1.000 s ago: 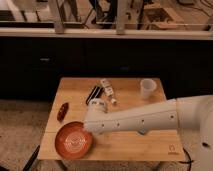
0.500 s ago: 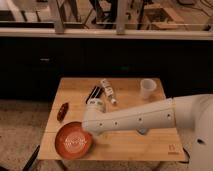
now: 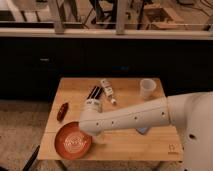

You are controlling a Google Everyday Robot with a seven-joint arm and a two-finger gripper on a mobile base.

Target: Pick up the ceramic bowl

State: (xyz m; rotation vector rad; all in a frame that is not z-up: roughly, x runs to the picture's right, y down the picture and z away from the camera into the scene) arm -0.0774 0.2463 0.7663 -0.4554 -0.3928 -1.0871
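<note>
The ceramic bowl [image 3: 71,140] is wide, shallow and orange-red with pale rings inside. It sits at the front left corner of the wooden table [image 3: 125,142]. My white arm reaches in from the right across the table. Its gripper [image 3: 93,131] hangs at the end of the arm, right over the bowl's right rim. The arm's wrist hides most of the gripper.
A small translucent white cup [image 3: 146,88] stands at the back right. A white bottle [image 3: 107,90] and a dark object [image 3: 94,93] lie at the back middle. A small red item [image 3: 62,111] lies at the left edge. A dark counter runs behind the table.
The arm has swung slightly left and down, bringing the gripper closer over the bowl's right rim. The bowl and other items have not moved.
</note>
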